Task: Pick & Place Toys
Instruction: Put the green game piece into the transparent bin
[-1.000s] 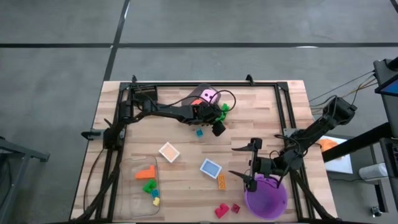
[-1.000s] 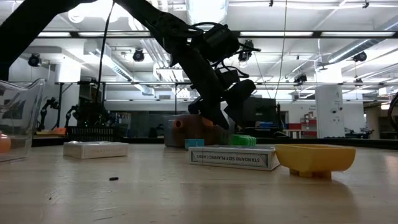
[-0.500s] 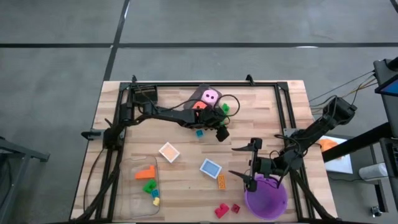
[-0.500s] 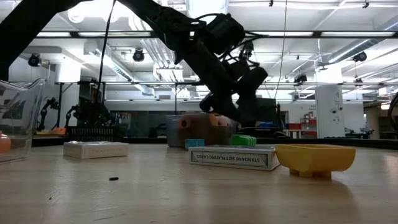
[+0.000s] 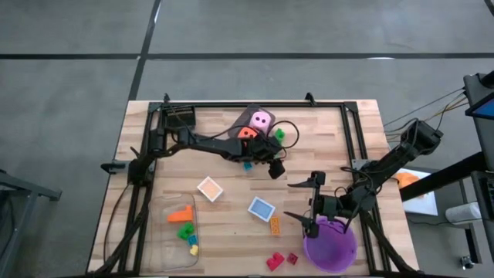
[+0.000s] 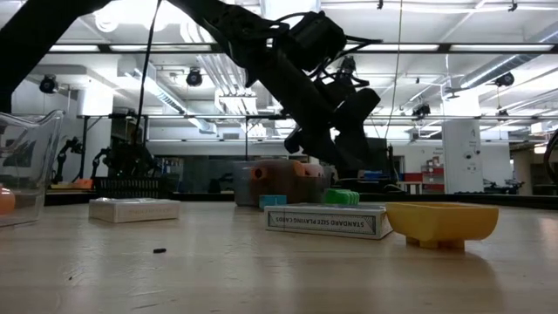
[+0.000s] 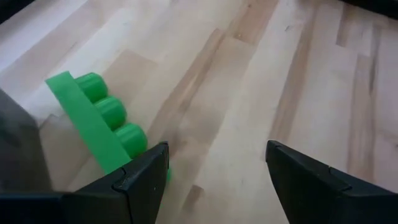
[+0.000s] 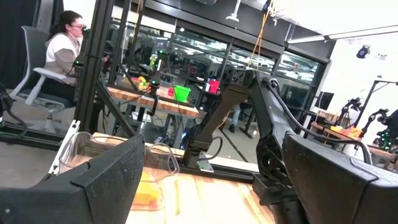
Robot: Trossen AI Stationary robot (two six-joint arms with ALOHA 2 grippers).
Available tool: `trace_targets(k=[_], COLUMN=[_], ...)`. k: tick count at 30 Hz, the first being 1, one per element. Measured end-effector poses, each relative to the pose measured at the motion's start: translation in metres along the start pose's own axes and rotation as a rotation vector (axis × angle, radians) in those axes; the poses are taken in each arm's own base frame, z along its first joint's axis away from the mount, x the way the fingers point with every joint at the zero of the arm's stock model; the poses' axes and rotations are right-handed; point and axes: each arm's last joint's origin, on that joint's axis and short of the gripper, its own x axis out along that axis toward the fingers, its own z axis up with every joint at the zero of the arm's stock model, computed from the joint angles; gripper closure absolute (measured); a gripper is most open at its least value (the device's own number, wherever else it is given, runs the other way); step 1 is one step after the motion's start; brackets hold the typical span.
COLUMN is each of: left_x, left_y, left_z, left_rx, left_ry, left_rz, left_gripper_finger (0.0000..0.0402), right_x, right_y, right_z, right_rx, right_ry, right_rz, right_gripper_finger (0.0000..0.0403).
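The left gripper (image 5: pixel 275 164) hovers over the table's far middle, jaws apart and empty, just beside a green brick (image 7: pixel 99 121) that lies on the wood near the pink die (image 5: pixel 261 119). The right gripper (image 5: pixel 312 202) waits above the purple bucket (image 5: pixel 330 245), jaws spread wide.

Two dark, slim jointed arms trailing black cables, each end effector with matte black angular fingers.

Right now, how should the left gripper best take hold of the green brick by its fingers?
Probably across the green brick's flat sides, coming down from above: it lies tilted on edge with studs sideways, and the open left gripper sits beside it, needing to shift over.
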Motion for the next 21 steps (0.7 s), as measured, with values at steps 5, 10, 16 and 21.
trace_targets(k=[5, 10, 16, 21], left_x=[0.005, 0.020, 0.025, 0.022], left_y=[0.000, -0.002, -0.003, -0.009], left_z=[-0.004, -0.011, -0.008, -0.004], left_rx=[0.000, 0.016, 0.026, 0.050], left_ry=[0.004, 0.023, 0.039, 0.031], left_rz=[0.027, 0.049, 0.074, 0.077], left_gripper_finger=[0.0130, 0.0130, 0.0130, 0.0130], right_x=[0.000, 0.000, 0.000, 0.000], right_y=[0.000, 0.000, 0.000, -0.001], right_z=[0.000, 0.000, 0.000, 0.000], right_rx=[0.000, -0.003, -0.004, -0.007], right_ry=[0.000, 0.002, 0.003, 0.005], right_rz=[-0.001, -0.006, -0.009, -0.012], right_gripper_finger=[0.0035, 0.0035, 0.0035, 0.0035])
